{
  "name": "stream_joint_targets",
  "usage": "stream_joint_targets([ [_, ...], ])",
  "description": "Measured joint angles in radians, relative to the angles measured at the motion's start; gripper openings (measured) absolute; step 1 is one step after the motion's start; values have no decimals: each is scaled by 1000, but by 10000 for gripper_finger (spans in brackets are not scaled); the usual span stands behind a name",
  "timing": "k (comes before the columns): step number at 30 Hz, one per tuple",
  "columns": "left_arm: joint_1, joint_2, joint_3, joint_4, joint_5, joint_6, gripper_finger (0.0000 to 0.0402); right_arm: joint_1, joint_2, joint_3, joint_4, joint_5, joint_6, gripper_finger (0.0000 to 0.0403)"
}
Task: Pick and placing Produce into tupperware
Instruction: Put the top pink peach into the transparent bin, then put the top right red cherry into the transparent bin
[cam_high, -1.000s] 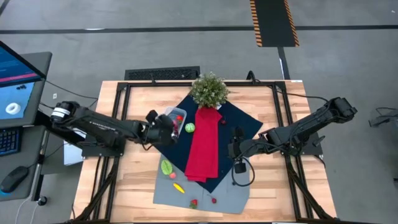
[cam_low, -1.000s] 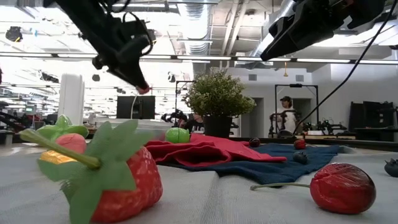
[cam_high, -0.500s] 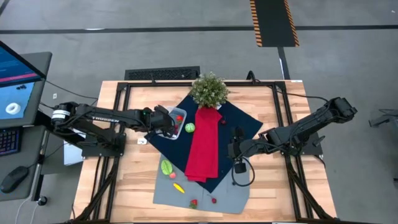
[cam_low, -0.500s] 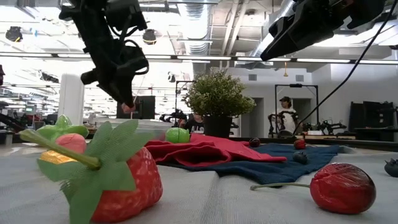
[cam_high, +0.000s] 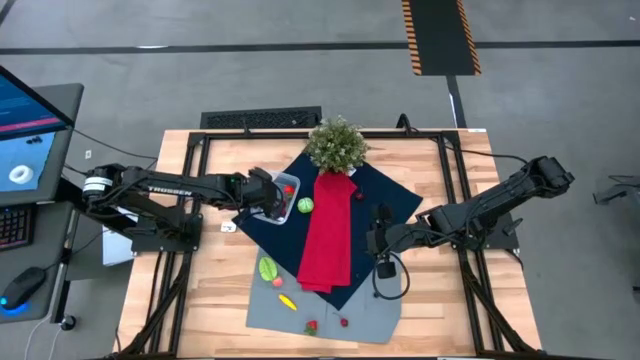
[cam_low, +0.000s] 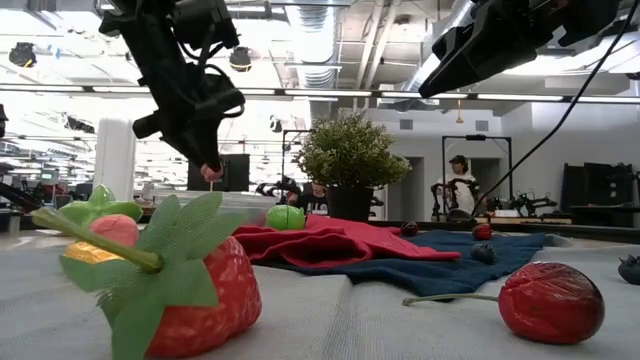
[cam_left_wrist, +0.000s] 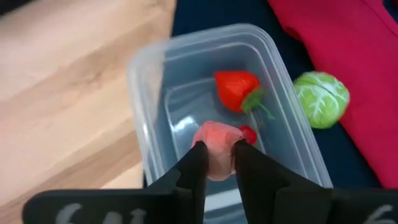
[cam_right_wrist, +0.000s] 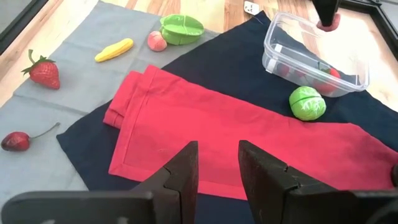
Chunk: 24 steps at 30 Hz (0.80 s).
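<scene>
One pink piece (cam_left_wrist: 216, 148) hangs in our left gripper (cam_left_wrist: 216, 152) jaws, now swung directly over the tupperware (cam_left_wrist: 147, 87), release near; right gripper (cam_right_wrist: 217, 163) waits half-open.

A wooden table (cam_high: 230, 290) carries a navy cloth (cam_high: 395, 205), a grey mat (cam_high: 365, 315) and a potted plant (cam_high: 336, 143).

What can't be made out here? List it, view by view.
- Left wrist view: the pink piece in the left tool covers most of a small red item in the tupperware.
- High view: the left tool hides part of the tupperware's contents.
- Low view: the strawberry up close blocks much of the table behind it.
- Right tool: open, holding nothing.
</scene>
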Motion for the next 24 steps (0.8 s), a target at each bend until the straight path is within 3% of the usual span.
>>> stream_joint_targets([
  [12,0,0,0,4,-11,0,169,0,0,0,0,0,0,138],
  [20,-31,0,0,26,-96,6,176,0,0,0,0,0,0,138],
  [24,-74,0,0,127,-123,125,171,0,0,0,4,-3,-10,138],
])
